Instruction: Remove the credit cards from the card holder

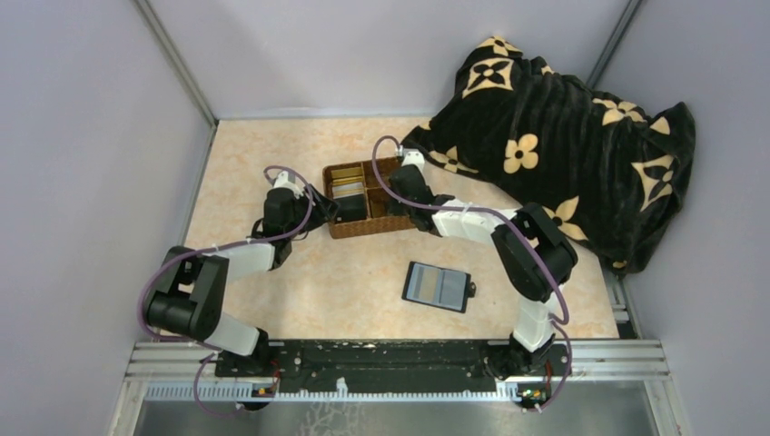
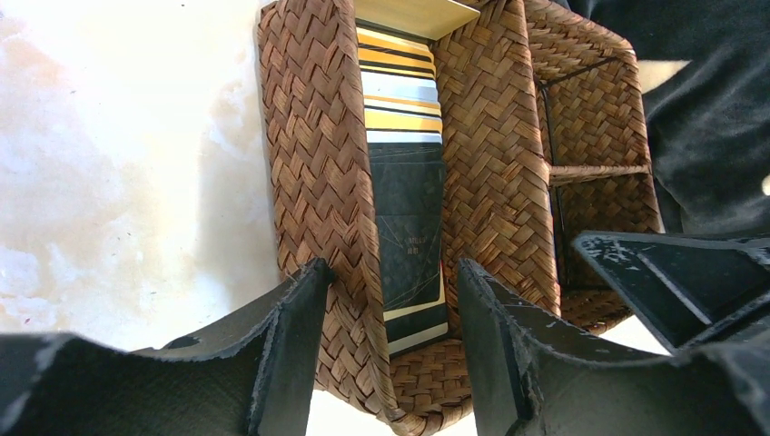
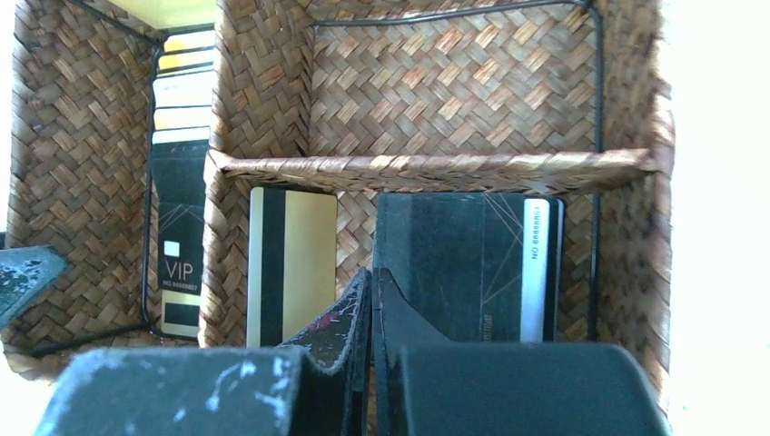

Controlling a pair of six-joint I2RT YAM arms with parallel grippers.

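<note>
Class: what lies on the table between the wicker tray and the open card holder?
Nothing: the top view shows only bare table between the tray and the card holder.

Brown herringbone-weave wicker tray [image 2: 313, 163]. Gold, black and white striped credit cards [image 2: 399, 100]. Black card holder [image 1: 439, 287], grey-tan interior. Black blanket [image 1: 563, 127] with cream flower motifs. Mottled pale beige surface [image 1: 300, 282].
</note>
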